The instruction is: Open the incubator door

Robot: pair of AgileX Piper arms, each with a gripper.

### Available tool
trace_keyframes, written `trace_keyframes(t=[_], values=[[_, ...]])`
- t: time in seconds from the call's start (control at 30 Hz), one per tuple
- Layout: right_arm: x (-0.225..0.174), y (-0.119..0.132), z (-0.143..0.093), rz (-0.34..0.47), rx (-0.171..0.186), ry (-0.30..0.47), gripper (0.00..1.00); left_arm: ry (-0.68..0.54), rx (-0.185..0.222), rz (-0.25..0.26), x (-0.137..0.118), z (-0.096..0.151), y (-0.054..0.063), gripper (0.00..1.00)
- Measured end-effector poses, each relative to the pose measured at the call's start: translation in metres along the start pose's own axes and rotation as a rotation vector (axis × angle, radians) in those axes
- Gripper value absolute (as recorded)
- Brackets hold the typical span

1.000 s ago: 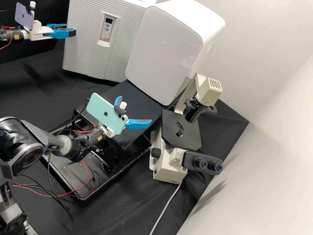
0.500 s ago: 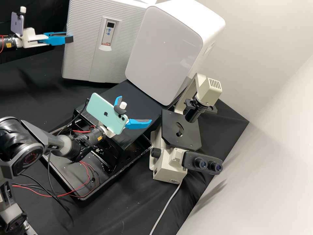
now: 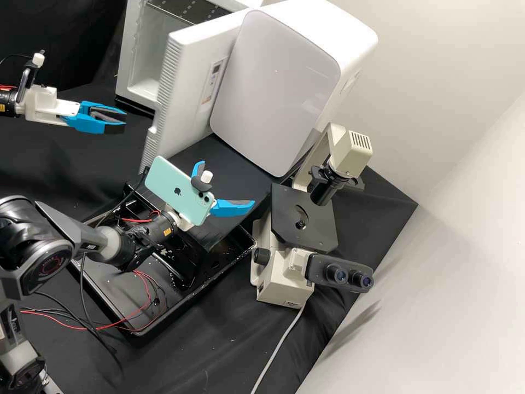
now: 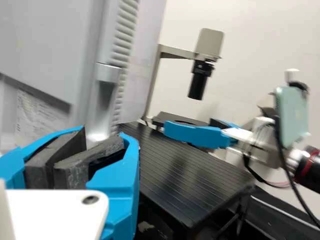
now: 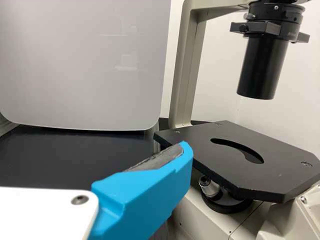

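Note:
In the high view the grey-white incubator (image 3: 131,74) stands at the back left with its ribbed door (image 3: 188,93) swung wide, inside and shelf showing. My left gripper (image 3: 124,121) is shut with nothing between its fingers, left of the door's free edge and apart from it. In the left wrist view the same gripper (image 4: 55,162) has its dark pads together, near the door (image 4: 45,45) and its recessed handle (image 4: 106,87). My right gripper (image 3: 227,186) is spread open and empty over the black stand; in the right wrist view that gripper (image 5: 145,192) shows one blue finger.
A white cabinet (image 3: 276,87) stands close against the door's right side. The microscope (image 3: 298,224) is right of my right gripper. A black tray (image 3: 136,328) with a black stand (image 3: 229,169) lies below the door, with loose cables beside it.
The incubator door has swung from closed to wide open toward the white cabinet. My left gripper has moved down and toward the viewer, away from the door. The right arm has kept still.

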Motion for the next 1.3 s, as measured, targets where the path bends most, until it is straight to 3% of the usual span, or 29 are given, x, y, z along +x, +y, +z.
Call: trace_keyframes(t=[0.5, 0.67, 0.8, 0.83, 0.9, 0.97, 1.2, 1.3], values=[[0.000, 0.000, 0.000, 0.000, 0.000, 0.000, 1.00, 0.024, 0.014, 0.050, -0.006, 0.004, 0.006, 0.00], [0.000, 0.000, 0.000, 0.000, 0.000, 0.000, 1.00, 0.062, 0.060, 0.072, -0.011, 0.006, 0.009, 0.00], [0.000, 0.000, 0.000, 0.000, 0.000, 0.000, 1.00, 0.214, 0.127, 0.096, -0.022, 0.001, 0.014, 0.00], [0.000, 0.000, 0.000, 0.000, 0.000, 0.000, 1.00, 0.256, 0.135, 0.105, -0.024, -0.001, 0.015, 1.00], [0.000, 0.000, 0.000, 0.000, 0.000, 0.000, 1.00, 0.345, 0.165, 0.120, -0.029, -0.006, 0.017, 1.00], [0.000, 0.000, 0.000, 0.000, 0.000, 0.000, 1.00, 0.441, 0.169, 0.135, -0.035, -0.013, 0.019, 1.00], [0.000, 0.000, 0.000, 0.000, 0.000, 0.000, 1.00, 0.693, 0.215, 0.088, -0.049, -0.030, 0.017, 1.00], [0.000, 0.000, 0.000, 0.000, 0.000, 0.000, 1.00, 0.782, 0.231, 0.091, -0.053, -0.035, 0.018, 1.00]])
